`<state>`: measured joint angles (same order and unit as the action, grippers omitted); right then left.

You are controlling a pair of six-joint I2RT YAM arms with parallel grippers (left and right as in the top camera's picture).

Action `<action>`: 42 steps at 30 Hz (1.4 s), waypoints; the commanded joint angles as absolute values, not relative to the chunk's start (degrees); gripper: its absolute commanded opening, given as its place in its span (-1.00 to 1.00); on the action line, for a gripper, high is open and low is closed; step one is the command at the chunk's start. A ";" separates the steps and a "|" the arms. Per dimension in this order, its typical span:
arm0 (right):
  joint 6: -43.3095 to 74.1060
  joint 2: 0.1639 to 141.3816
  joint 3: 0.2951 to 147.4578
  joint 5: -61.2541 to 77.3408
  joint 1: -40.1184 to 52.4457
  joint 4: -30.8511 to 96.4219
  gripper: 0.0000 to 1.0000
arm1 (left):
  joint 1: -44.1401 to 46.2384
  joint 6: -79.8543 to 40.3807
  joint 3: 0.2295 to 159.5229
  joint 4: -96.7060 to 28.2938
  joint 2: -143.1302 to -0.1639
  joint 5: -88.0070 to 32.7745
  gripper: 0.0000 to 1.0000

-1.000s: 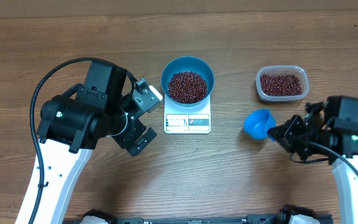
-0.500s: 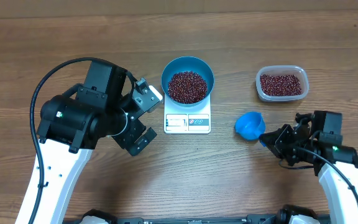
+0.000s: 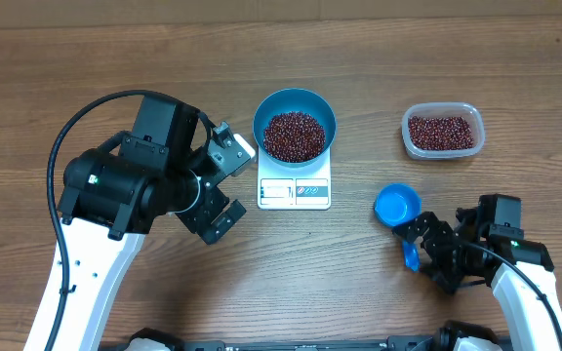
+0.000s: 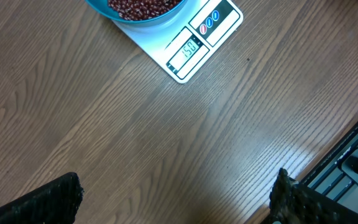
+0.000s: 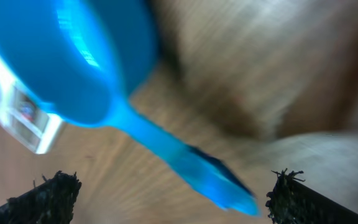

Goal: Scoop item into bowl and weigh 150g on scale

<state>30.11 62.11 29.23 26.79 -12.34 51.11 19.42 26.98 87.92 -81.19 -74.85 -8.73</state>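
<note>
Bean-filled bowl on the scale, both claws released.

At upper centre of the overhead view, the bright blue bowl (image 3: 296, 100) sits on the white kitchen scale (image 3: 294, 190) and holds a heap of red-brown beans (image 3: 294, 136). In the left wrist view the display (image 4: 184, 51) appears to read 150. The left gripper (image 3: 232, 183), just left of the scale, gapes over the bare wooden table (image 3: 115, 58). At lower right, the right gripper (image 3: 416, 252) stands spread around the handle of the blue measuring scoop (image 3: 397, 206), its fingers clear of it. A clear tub (image 3: 407, 135) of beans lies at upper right.
</note>
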 commanded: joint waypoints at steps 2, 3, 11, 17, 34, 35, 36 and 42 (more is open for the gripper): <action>33.65 61.78 29.32 15.84 -12.51 55.42 1.00 | 19.53 26.98 88.90 -81.14 -74.24 -8.78 0.99; 34.74 61.78 29.34 13.54 -12.51 56.58 1.00 | 19.53 26.98 88.90 -81.14 -74.24 -8.78 0.99; 45.08 61.78 30.46 9.28 -12.51 57.71 1.00 | 19.53 26.98 88.90 -81.14 -74.24 -8.78 0.99; 49.91 61.71 34.50 7.27 -12.51 58.13 1.00 | 19.53 27.00 88.90 -81.14 -74.24 -8.78 0.99; 41.60 60.12 54.04 1.93 -12.56 64.88 1.00 | 19.53 27.00 88.90 -81.14 -74.24 -8.78 0.99; 40.49 59.11 54.39 0.40 -12.56 64.95 1.00 | 19.53 27.00 88.90 -81.14 -74.24 -8.78 0.99; 39.38 57.56 54.46 -1.21 -12.56 64.66 1.00 | 19.53 26.98 88.90 -81.14 -74.24 -8.78 0.99; 32.99 44.16 54.46 -4.45 -12.45 63.29 1.00 | 19.53 26.98 88.90 -81.14 -74.24 -8.78 0.99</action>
